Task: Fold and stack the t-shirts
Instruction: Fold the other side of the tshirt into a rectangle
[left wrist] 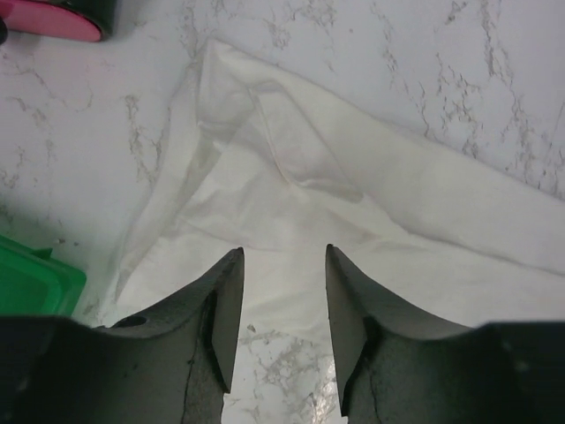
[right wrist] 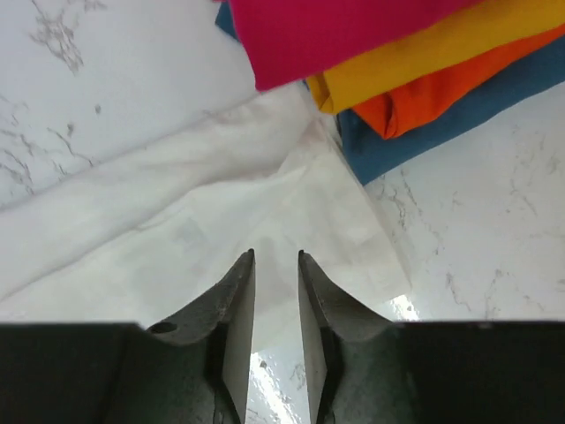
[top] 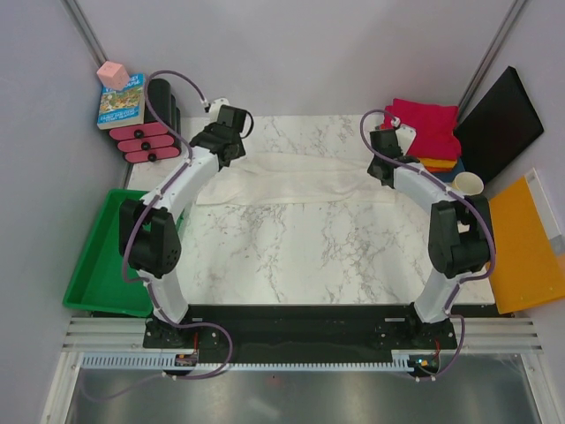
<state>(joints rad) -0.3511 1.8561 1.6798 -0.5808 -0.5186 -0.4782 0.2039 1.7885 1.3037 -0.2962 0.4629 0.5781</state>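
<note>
The off-white t-shirt [top: 296, 179] lies as a long wrinkled band across the back of the marble table. My left gripper [top: 218, 147] is open and empty over its left end; in the left wrist view the gripper [left wrist: 282, 252] hangs above the cloth's near edge [left wrist: 300, 203]. My right gripper [top: 383, 168] is open with a narrower gap, empty, over the shirt's right end [right wrist: 221, 230]. Just beyond lies the folded stack: magenta [right wrist: 335, 31] on top, then yellow-orange [right wrist: 441, 53], orange [right wrist: 433, 102] and dark blue [right wrist: 468, 110]. The stack [top: 428, 124] sits at the back right.
A green bin [top: 101, 256] stands off the left edge, also in the left wrist view [left wrist: 31, 283]. A black drawer unit with pink fronts, a book [top: 122, 102] and a pink cube [top: 113, 74] are back left. A black panel [top: 499, 124], a white cup [top: 468, 184] and an orange-yellow board [top: 521, 252] are at the right.
</note>
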